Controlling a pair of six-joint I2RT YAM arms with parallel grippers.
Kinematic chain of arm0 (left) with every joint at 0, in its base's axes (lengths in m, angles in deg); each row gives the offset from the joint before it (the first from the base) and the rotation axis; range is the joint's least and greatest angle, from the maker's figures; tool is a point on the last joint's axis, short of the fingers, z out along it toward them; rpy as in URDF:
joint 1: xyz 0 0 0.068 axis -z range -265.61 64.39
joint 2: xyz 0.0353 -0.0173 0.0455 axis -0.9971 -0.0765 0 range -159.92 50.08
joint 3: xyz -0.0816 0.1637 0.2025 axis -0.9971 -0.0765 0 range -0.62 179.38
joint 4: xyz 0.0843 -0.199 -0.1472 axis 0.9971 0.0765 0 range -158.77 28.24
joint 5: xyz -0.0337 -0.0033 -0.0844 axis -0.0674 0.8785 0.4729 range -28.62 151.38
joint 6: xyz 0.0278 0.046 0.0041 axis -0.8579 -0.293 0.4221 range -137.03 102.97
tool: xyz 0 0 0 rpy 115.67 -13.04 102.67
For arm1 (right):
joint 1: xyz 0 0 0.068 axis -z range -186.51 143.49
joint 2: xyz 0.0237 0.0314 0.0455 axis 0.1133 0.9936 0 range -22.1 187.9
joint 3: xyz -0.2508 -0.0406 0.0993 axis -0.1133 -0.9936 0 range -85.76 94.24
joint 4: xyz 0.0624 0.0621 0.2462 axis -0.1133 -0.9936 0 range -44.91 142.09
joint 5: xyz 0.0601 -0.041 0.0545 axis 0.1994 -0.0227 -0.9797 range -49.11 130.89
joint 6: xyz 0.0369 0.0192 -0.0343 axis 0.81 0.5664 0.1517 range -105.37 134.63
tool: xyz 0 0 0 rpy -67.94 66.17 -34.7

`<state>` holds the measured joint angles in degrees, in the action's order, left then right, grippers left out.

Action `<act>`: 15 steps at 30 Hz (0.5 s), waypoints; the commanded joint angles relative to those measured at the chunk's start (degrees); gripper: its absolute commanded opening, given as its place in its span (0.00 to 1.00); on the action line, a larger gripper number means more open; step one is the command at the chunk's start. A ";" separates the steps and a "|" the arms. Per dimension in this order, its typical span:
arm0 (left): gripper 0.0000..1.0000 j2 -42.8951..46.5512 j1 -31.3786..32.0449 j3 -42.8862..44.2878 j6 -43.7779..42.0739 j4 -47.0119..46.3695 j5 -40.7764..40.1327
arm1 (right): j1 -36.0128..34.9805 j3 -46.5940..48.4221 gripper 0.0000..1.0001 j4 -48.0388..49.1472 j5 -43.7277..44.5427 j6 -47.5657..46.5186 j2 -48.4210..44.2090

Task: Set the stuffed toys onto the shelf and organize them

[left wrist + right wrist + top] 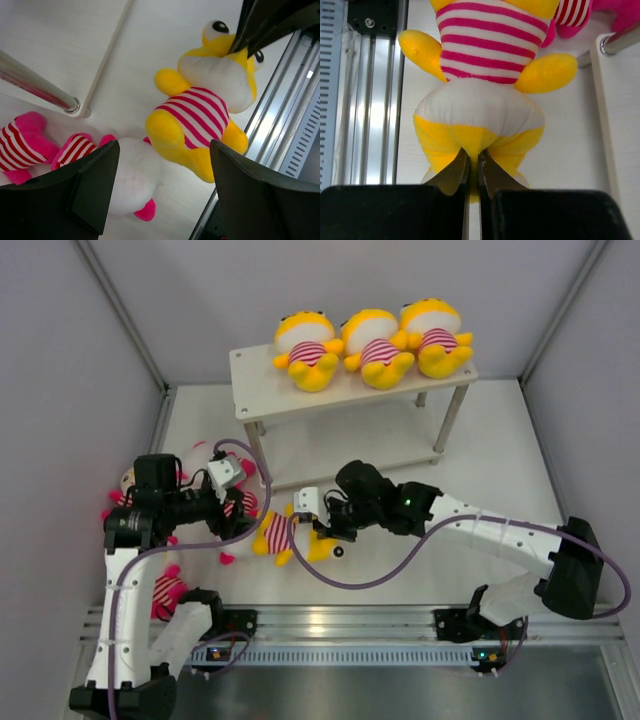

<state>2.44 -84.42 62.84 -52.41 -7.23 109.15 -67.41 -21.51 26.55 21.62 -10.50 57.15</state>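
Observation:
Three yellow stuffed toys (370, 345) lie side by side on the top board of the shelf (262, 388). A fourth yellow toy (285, 537) is held up above the table in front of the shelf; it also shows in the right wrist view (480, 107) and the left wrist view (200, 115). My right gripper (473, 159) is shut on the top of its head. My left gripper (162, 190) is open and empty above a pink toy's white face (135, 175). Other pink toys (165, 590) lie at the left, partly hidden by the left arm.
The shelf's lower board (340, 455) has a metal leg (37, 85) close to the pink toys. An aluminium rail (350, 625) runs along the table's near edge. Grey walls enclose left, back and right.

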 commanded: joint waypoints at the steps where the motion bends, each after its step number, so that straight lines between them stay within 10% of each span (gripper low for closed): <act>1: 0.79 1.75 0.30 1.23 -9.61 6.57 6.28 | 1.58 9.90 0.00 -15.40 -7.54 -14.92 2.31; 15: 0.99 0.44 1.18 -1.06 -24.83 11.23 7.07 | 3.25 21.61 0.00 -25.34 -9.03 -28.84 4.16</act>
<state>3.80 -83.61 60.59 -72.69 2.89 112.40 -64.39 -4.70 3.75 16.26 -34.72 62.30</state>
